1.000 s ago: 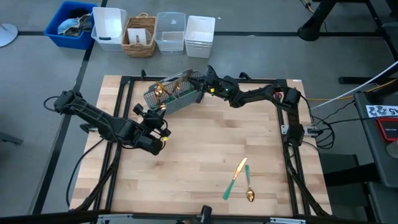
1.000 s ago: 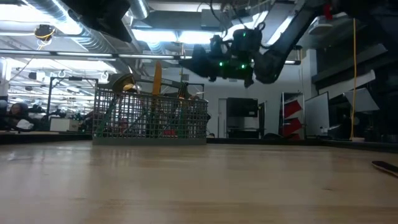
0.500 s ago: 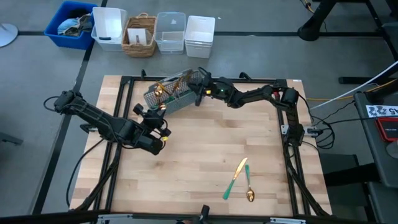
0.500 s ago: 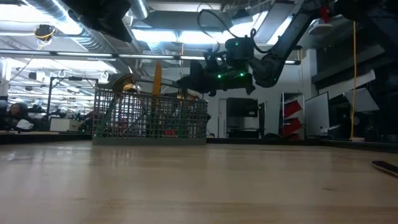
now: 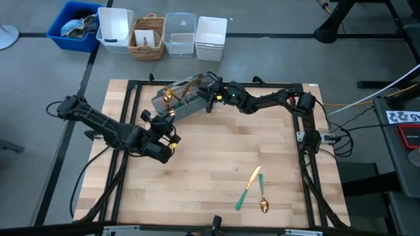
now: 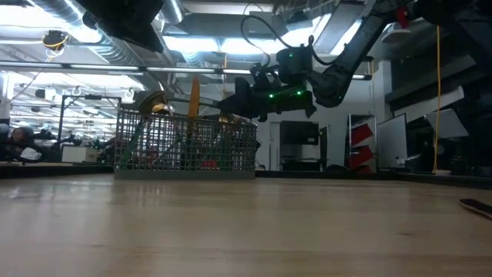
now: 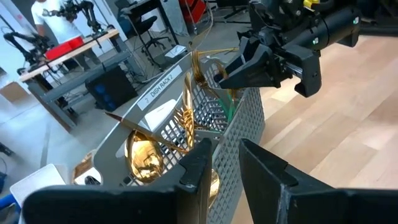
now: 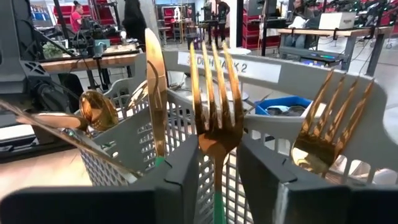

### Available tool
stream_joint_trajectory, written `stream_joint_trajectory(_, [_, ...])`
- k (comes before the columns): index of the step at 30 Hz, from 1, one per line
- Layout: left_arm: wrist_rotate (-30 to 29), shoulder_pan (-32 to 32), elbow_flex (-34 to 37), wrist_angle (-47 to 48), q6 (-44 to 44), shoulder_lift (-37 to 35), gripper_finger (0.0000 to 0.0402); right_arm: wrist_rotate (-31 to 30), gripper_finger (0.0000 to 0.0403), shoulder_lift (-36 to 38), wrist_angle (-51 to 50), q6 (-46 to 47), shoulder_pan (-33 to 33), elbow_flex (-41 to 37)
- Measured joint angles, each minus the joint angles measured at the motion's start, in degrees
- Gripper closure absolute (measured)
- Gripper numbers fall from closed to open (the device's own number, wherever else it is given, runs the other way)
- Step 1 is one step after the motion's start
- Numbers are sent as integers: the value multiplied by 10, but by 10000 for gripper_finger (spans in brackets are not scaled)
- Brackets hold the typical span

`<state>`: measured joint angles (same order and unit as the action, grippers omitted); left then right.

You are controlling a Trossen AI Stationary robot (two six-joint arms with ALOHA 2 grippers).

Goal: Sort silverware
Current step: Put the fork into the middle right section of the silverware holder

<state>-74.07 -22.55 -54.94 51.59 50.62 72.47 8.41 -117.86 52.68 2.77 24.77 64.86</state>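
The grey mesh caddy [image 5: 182,98] stands at the table's far side with several gold-headed pieces of silverware upright in it. My right gripper [image 8: 217,154] hovers over the caddy's right end [image 5: 211,92], open. A gold fork [image 8: 214,106] with a teal handle stands between its fingers, free of them, its handle down in the caddy. My left gripper [image 7: 224,158] is at the caddy's near-left corner [image 5: 165,119], part open and empty. A knife [image 5: 248,187] and a spoon [image 5: 263,196] lie flat on the table at the near right. My left gripper has nothing between its two fingers; the caddy's mesh wall [image 7: 225,146] is beyond and below them. The fingers come slanting from the table's near-left side. The caddy stands on the table.
Beyond the table's far edge stand a blue bin [image 5: 75,26], a white bin [image 5: 115,29], a wicker basket [image 5: 147,36], a clear box [image 5: 180,33] and a white box [image 5: 211,38]. The wooden tabletop [image 5: 216,157] lies bare between the caddy and the loose knife and spoon.
My right gripper has gone down, coming in over the caddy's right end. The caddy and my left gripper have kept still.
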Motion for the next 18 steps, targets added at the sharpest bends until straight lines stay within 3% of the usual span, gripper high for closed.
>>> stream_joint_trajectory(7, [8, 0, 0, -1, 2, 0, 328, 0, 281, 12, -79, 3, 0, 0])
stream_joint_trajectory(18, [10, 0, 0, -7, 37, 0, 328, -2, 281, 131, -336, -32, 0, 0])
